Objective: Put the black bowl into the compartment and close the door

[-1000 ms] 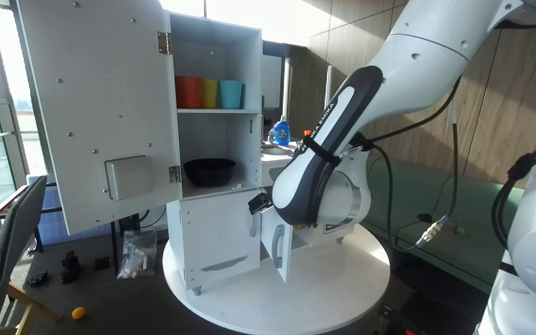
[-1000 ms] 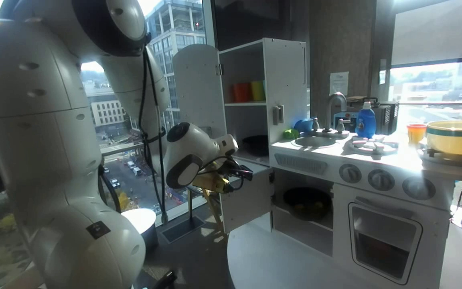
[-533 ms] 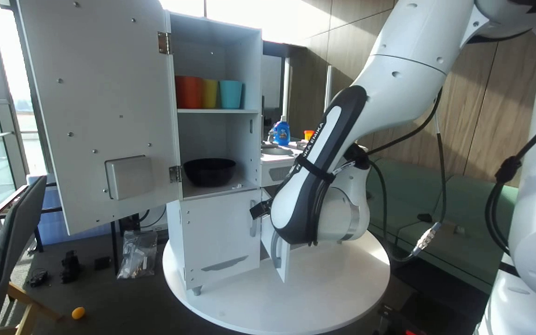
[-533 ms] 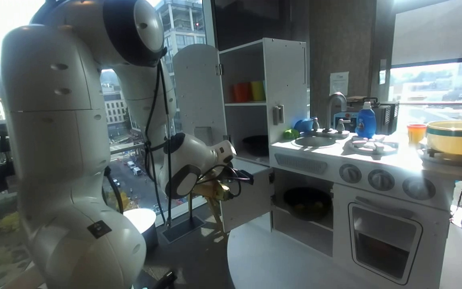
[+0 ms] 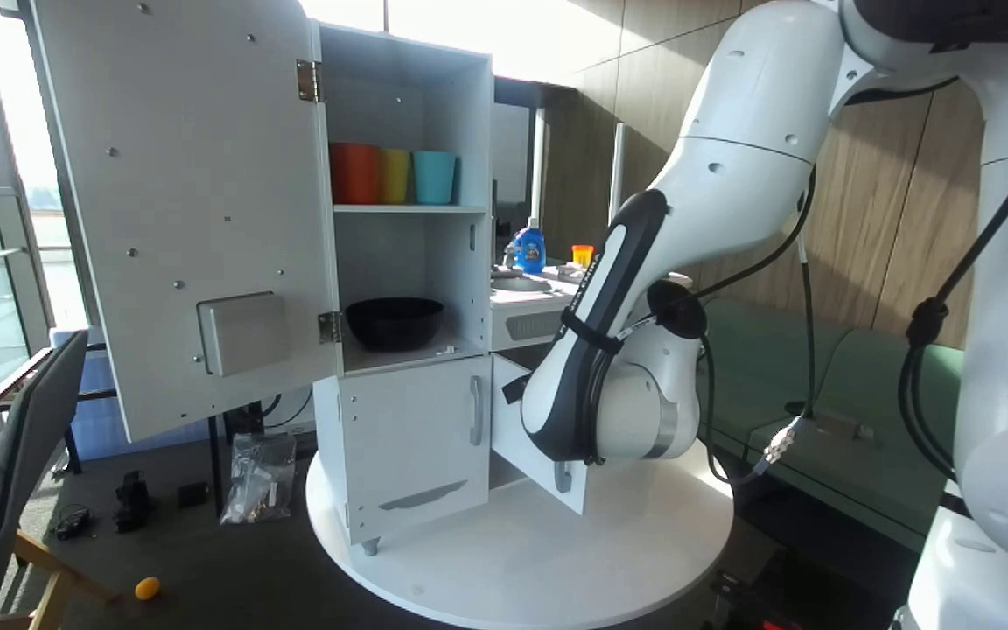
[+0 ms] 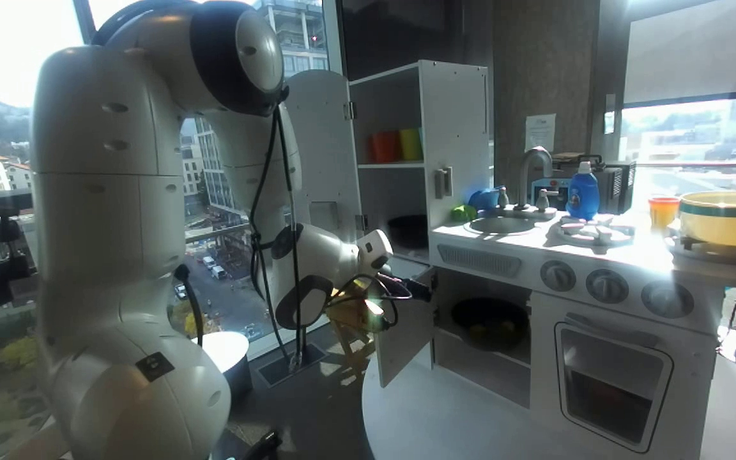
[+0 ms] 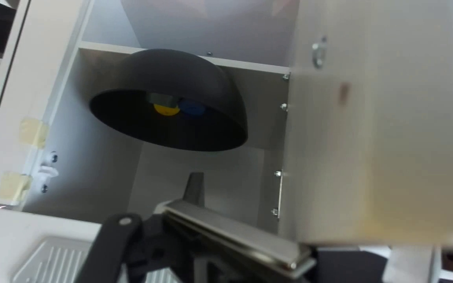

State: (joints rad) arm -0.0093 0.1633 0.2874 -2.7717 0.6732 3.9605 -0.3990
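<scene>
A black bowl (image 6: 490, 319) sits on the shelf in the lower compartment (image 6: 483, 383). It also shows in the wrist view (image 7: 187, 68), which stands upside down, with yellow and blue items inside. The compartment's white door (image 6: 400, 338) is partly open and crosses the right of the wrist view (image 7: 368, 137). My gripper (image 6: 420, 292) is at the door's upper edge. In the wrist view my gripper (image 7: 250, 237) shows only in part, as the door covers that side. A second black bowl (image 5: 394, 324) stands in the tall cabinet, in both exterior views.
The tall cabinet's door (image 5: 206, 192) stands open, with cups (image 5: 395, 175) on the upper shelf. The oven door (image 6: 614, 383) is beside the compartment. Above are the sink (image 6: 502, 225), a blue bottle (image 6: 583, 193) and a yellow pot (image 6: 729, 220). A round table (image 5: 504, 569) carries the kitchen.
The lower compartment door has swung partway toward the compartment front. My gripper has moved toward the compartment along with it. The bowls have stayed in place.
</scene>
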